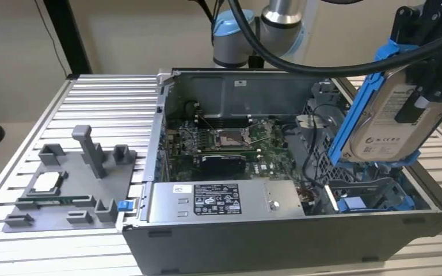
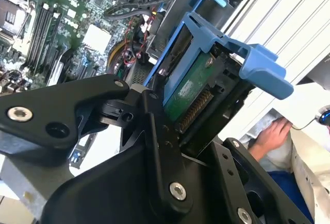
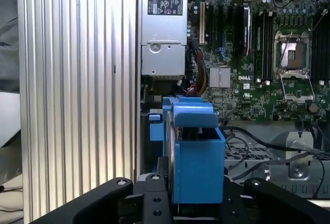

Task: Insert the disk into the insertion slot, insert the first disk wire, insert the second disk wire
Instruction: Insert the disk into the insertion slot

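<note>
Blue plastic frames the disk (image 1: pixel 390 118), which hangs tilted at the exterior view's upper right, above the open computer case (image 1: pixel 282 241). The gripper (image 1: pixel 428 86) has its jaws clamped on the disk's upper end, and the frame's edge cuts the gripper off there. The disk's lower corner is clear of the insertion slot (image 1: pixel 370 192), so we see its blue parts and its open grey bay. The disk seems to hang just above the slot, not yet in. In the first wrist view the black fingers (image 3: pixel 154 198) hide the held end of the disk. Dark cables (image 3: pixel 252 139) cross the case, and we cannot tell which are the disk wires. We count one disk, one slot, one grey power supply (image 1: pixel 217 201), one motherboard (image 1: pixel 221 144), one grey fixture (image 1: pixel 67 190) on the ribbed table (image 1: pixel 106 98), and one person's hand (image 2: pixel 270 134).
</note>
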Controlling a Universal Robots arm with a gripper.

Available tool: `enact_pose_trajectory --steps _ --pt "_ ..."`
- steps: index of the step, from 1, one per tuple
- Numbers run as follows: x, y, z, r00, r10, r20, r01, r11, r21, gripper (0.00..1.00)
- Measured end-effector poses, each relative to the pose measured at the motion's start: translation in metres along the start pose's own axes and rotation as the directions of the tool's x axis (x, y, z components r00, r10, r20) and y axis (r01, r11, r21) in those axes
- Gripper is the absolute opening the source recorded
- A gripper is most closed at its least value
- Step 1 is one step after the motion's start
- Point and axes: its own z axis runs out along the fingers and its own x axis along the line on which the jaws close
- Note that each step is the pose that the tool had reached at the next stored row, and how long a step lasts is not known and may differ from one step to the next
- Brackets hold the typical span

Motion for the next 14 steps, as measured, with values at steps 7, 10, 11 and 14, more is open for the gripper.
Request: enact_pose_trajectory --steps 7,10,11,14 --pt "0.0000 -0.0003 0.0073 1.0000 0.000 -0.0002 0.000 1.0000 0.0000 0.00" --pt "0.0000 -0.0004 0.0111 1.0000 0.000 -0.0001 0.000 1.0000 0.0000 0.00" --pt "0.0000 -0.0005 0.0124 1.0000 0.000 -0.0002 0.000 1.0000 0.0000 0.00" --pt "0.0000 -0.0006 0.0158 1.0000 0.000 -0.0003 0.000 1.0000 0.0000 0.00"
